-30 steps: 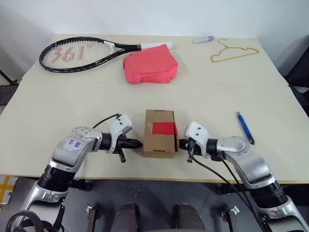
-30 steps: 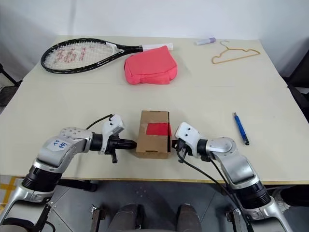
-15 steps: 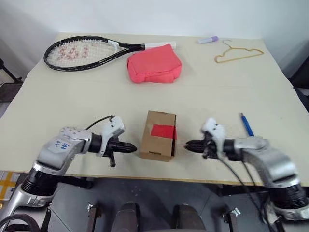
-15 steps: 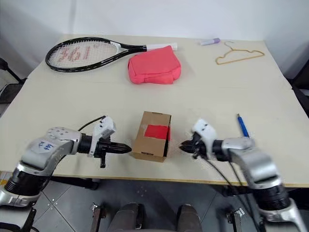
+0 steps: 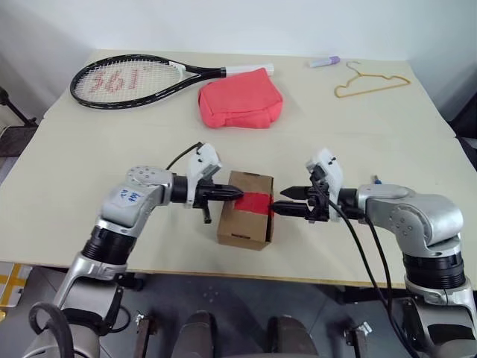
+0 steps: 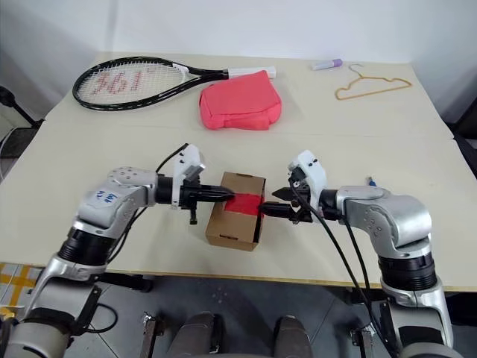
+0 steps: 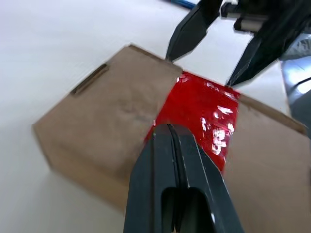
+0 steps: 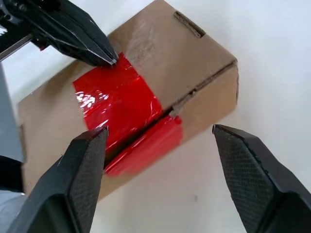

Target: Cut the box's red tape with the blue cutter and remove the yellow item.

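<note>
The brown cardboard box (image 5: 237, 220) stands near the table's front edge, between my two arms. The red tape (image 5: 257, 202) runs across its top and down the side that faces my right arm. My left gripper (image 5: 237, 194) is shut and empty, its tip hovering at the tape's left edge (image 7: 167, 127). My right gripper (image 5: 278, 202) is open, its fingers spread on either side of the tape's right end (image 8: 159, 130), holding nothing. A short stretch of the blue cutter (image 5: 375, 180) shows on the table behind my right forearm. The yellow item is visible on the floor at the left.
At the back of the table lie a tennis racket (image 5: 127, 78), a pink-red fabric pouch (image 5: 240, 101), a lilac marker (image 5: 324, 62) and a gold wire hanger (image 5: 371, 83). The box is close to the table's front edge (image 5: 238, 277).
Both grippers have risen from the box's sides and closed in over its top. The right gripper has gone from shut to open. The box has turned slightly.
</note>
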Robot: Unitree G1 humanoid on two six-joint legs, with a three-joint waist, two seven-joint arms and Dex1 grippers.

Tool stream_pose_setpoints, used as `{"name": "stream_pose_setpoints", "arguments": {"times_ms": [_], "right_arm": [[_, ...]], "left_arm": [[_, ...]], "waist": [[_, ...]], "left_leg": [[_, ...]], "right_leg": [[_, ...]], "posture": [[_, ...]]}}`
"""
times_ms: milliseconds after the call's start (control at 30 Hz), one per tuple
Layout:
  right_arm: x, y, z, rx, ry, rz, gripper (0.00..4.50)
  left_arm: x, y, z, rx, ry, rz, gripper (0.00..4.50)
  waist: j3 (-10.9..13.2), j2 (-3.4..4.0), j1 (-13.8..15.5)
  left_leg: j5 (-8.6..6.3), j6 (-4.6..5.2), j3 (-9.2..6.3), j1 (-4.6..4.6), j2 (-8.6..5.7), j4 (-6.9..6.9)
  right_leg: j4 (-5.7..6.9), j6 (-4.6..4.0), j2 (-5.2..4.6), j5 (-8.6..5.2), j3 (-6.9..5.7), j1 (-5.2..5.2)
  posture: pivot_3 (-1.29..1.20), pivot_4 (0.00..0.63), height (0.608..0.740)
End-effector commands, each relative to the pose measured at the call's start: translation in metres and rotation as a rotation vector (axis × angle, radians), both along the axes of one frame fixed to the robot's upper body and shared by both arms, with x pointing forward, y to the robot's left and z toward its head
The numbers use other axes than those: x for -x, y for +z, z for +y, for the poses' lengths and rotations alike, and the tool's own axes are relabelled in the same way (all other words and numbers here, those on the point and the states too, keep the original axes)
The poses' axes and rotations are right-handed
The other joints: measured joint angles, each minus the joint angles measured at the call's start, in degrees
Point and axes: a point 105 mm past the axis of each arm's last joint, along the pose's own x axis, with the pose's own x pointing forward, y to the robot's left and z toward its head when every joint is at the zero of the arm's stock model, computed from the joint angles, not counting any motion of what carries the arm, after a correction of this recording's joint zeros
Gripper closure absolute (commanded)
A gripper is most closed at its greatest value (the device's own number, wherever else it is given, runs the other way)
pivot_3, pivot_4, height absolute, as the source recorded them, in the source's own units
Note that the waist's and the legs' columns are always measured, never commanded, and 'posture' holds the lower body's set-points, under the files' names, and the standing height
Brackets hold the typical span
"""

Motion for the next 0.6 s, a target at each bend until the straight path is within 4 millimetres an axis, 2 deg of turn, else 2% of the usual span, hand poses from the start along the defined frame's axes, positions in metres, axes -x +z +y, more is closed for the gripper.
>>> {"name": "stream_pose_setpoints", "arguments": {"times_ms": [33, 300, 433, 600], "right_arm": [[-0.007, 0.006, -0.008, 0.013, -0.02, -0.047, 0.94], [-0.018, -0.002, -0.034, 0.073, -0.087, -0.05, 0.94], [-0.02, -0.013, -0.045, 0.121, -0.115, -0.038, 0.94], [-0.02, -0.012, -0.029, 0.106, -0.101, -0.038, 0.94]], "left_arm": [[0.0, -0.015, 0.002, -0.058, 0.019, 0.017, 4.5], [0.005, -0.027, 0.009, -0.104, 0.03, 0.036, 4.5], [0.005, -0.03, 0.008, -0.107, 0.03, 0.039, 4.5], [0.006, -0.031, 0.003, -0.103, 0.019, 0.041, 4.5]], "waist": [[0.0, 0.0, -0.02], [-0.03, -0.01, -0.05], [-0.03, -0.01, -0.04], [-0.03, 0.0, -0.19]], "left_leg": [[0.0, 0.0, 0.0, 0.01, 0.0, 0.0], [0.0, 0.0, 0.0, 0.06, 0.01, 0.01], [0.0, 0.0, 0.0, 0.06, 0.01, 0.02], [0.0, 0.0, 0.0, 0.07, 0.01, 0.01]], "right_leg": [[0.0, 0.0, 0.0, 0.0, 0.0, 0.01], [0.01, 0.0, 0.0, 0.0, 0.0, 0.05], [0.01, 0.0, 0.0, 0.0, 0.01, 0.06], [0.01, 0.0, 0.0, 0.0, 0.01, 0.06]], "posture": [[0.0, 0.15, 0.74], [0.0, 0.15, 0.74], [0.0, 0.15, 0.74], [0.0, 0.15, 0.74]]}}
